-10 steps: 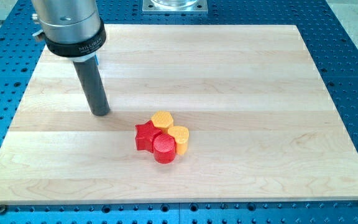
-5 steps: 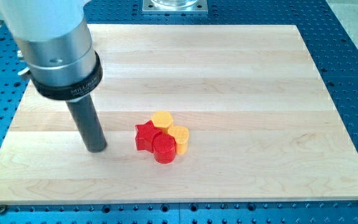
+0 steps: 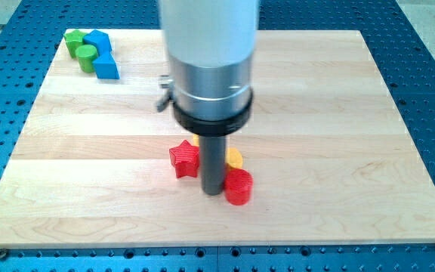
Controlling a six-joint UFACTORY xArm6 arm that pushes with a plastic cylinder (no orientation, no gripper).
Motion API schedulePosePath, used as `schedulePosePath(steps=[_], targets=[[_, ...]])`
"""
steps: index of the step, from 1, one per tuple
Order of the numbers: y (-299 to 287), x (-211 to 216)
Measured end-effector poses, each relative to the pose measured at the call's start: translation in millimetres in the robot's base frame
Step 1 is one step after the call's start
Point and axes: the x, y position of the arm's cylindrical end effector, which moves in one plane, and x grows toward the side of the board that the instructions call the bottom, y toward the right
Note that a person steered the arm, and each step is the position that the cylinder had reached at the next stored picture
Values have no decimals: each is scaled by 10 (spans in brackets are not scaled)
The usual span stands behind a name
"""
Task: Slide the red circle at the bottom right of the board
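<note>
A wooden board (image 3: pixel 338 113) is lying on a blue perforated table (image 3: pixel 429 75). My tip (image 3: pixel 213 192) (the rod carries no jaws, so nothing is opening or closing) is resting on the board, touching the left side of the red circle (image 3: pixel 239 187). The circle is sitting just below the board's centre. A red star (image 3: pixel 184 159) is lying just left of the rod. A yellow block (image 3: pixel 234 158), partly hidden, is peeking out behind. Green (image 3: pixel 80 47) and blue blocks (image 3: pixel 103 56) are clustering at the view's top left.
</note>
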Motion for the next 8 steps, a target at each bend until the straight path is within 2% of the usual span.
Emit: schedulePosePath(steps=[3, 4, 5, 6, 8], targets=[[1264, -28], [858, -183], [652, 261], [671, 614], [1215, 597]])
